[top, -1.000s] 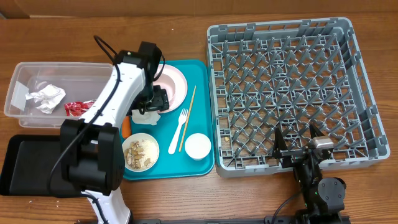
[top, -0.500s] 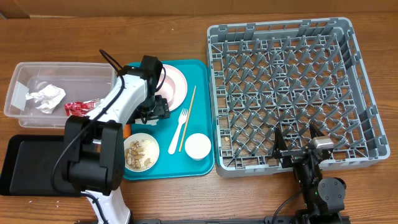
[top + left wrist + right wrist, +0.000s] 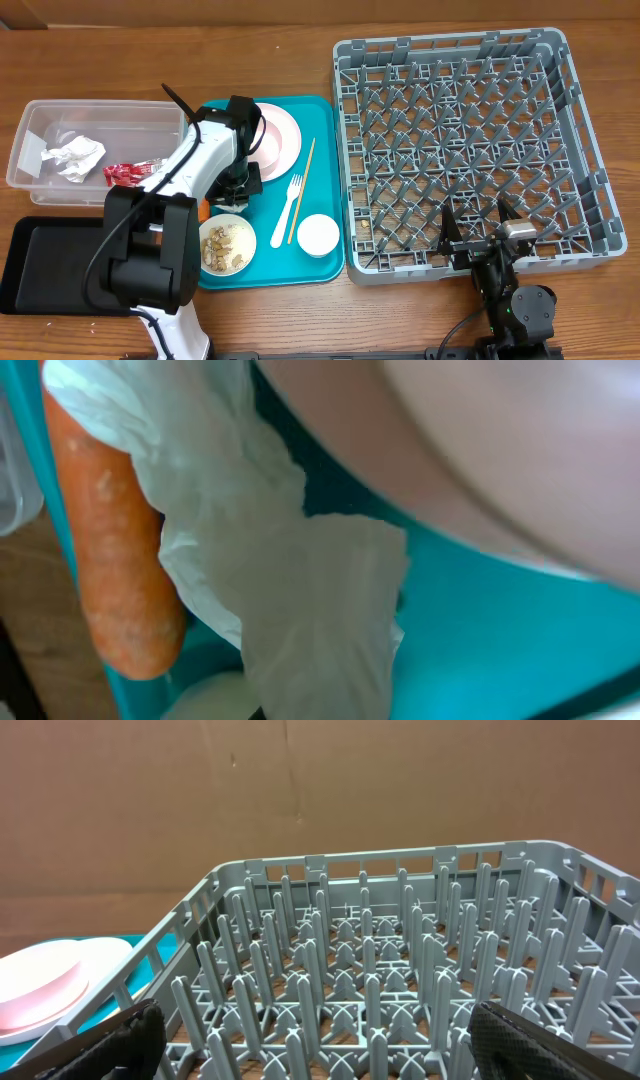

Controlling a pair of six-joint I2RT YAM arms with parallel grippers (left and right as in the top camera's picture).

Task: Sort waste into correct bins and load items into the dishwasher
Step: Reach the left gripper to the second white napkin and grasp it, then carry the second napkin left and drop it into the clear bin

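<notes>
Crumpled napkin (image 3: pixel 300 590) lay directly beneath the left claw (image 3: pixel 240 182), on the teal tray (image 3: pixel 322 110). It was thin white paper, light and soft, likelier to crush or tear than slip, so a pinch on any raised fold near its middle should serve. On one side of the claw lay the carrot (image 3: pixel 115 560), the paper's edge draped over its end; a careless lift might drag it. On the other side sat the pink plate (image 3: pixel 480 450), its rim close by. The claw's jaws stood fully closed and, judging by the paper bunched under the wrist camera, pinched on it, though the fingers were out of sight. Well apart waited the clear tub (image 3: pixel 100 103). The right claw (image 3: pixel 476 225) hung wide and empty, facing the dish rack (image 3: pixel 450 45).
</notes>
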